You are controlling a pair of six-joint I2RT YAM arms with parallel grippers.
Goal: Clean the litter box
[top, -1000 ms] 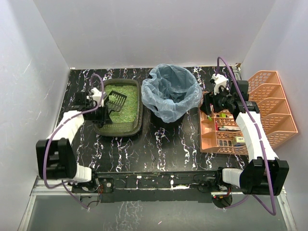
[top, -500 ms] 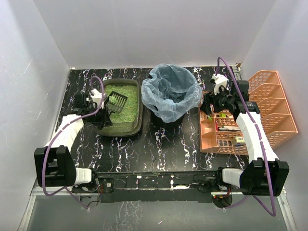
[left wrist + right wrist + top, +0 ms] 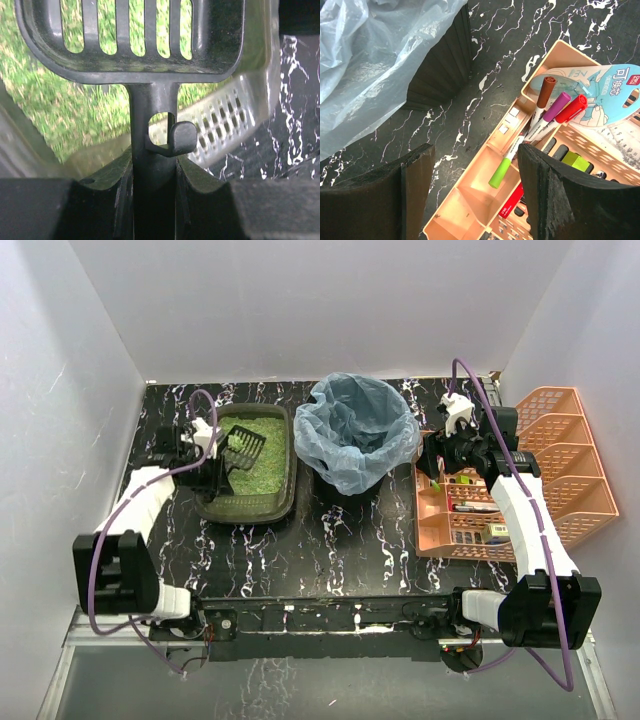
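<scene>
Gripping the slotted scoop (image 3: 140,70) by its handle, the left gripper (image 3: 154,200) hovers over the litter box (image 3: 245,508), just left of the bin (image 3: 335,455); keeping the scoop level should prevent spills.

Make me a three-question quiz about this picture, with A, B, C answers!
1. Where is the bin?
A) between the litter box and the orange organiser
B) left of the litter box
C) on the organiser

2. What colour is the litter?
A) white
B) green
C) pink

3. What is the left tool doing?
A) open, empty
B) holding a marker
C) shut on the scoop

Answers: 1 A, it sits between them; 2 B, the grains look green; 3 C, it pinches the scoop's handle.
</scene>
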